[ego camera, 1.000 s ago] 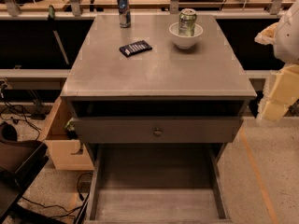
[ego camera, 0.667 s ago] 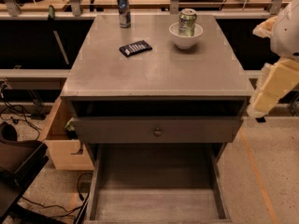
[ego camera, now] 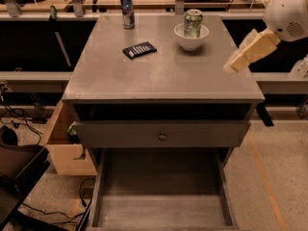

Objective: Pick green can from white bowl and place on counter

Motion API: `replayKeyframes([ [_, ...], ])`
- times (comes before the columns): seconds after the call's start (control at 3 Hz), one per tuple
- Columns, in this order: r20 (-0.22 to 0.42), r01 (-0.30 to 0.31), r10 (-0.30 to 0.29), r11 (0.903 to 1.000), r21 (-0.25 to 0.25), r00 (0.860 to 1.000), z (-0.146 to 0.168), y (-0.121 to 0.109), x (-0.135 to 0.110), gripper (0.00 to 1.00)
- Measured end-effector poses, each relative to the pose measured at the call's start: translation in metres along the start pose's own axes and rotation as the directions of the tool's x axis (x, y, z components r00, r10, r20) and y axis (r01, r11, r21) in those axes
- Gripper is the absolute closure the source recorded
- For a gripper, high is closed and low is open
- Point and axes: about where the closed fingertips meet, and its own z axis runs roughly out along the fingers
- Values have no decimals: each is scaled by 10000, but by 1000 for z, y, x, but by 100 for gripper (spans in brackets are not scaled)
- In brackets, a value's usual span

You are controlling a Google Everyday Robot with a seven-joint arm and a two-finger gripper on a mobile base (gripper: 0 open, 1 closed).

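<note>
The green can (ego camera: 193, 23) stands upright inside the white bowl (ego camera: 191, 38) at the back right of the grey counter (ego camera: 159, 71). My gripper (ego camera: 236, 61) hangs at the end of the white arm (ego camera: 288, 11). It is over the counter's right edge, to the right of the bowl, nearer to me than it, and apart from it. It holds nothing that I can see.
A taller dark blue can (ego camera: 127, 10) stands at the back left of the counter. A flat black packet (ego camera: 139, 50) lies left of the bowl. Below, a shut drawer with a round knob (ego camera: 162, 136) and an open lower drawer (ego camera: 161, 201). A wooden box (ego camera: 60, 148) sits at the left.
The arm has swung up and to the left, bringing the gripper from beside the cabinet to over the counter's right edge. The can and bowl have not moved.
</note>
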Motion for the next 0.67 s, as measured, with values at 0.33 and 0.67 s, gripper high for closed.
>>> replayKeyframes([
  [0.33,1717,-965,756,9884,1169,9822,23,-43,-12,0],
  [0.67,1709,-952,748,9889,1141,9824,23,-42,-13,0],
])
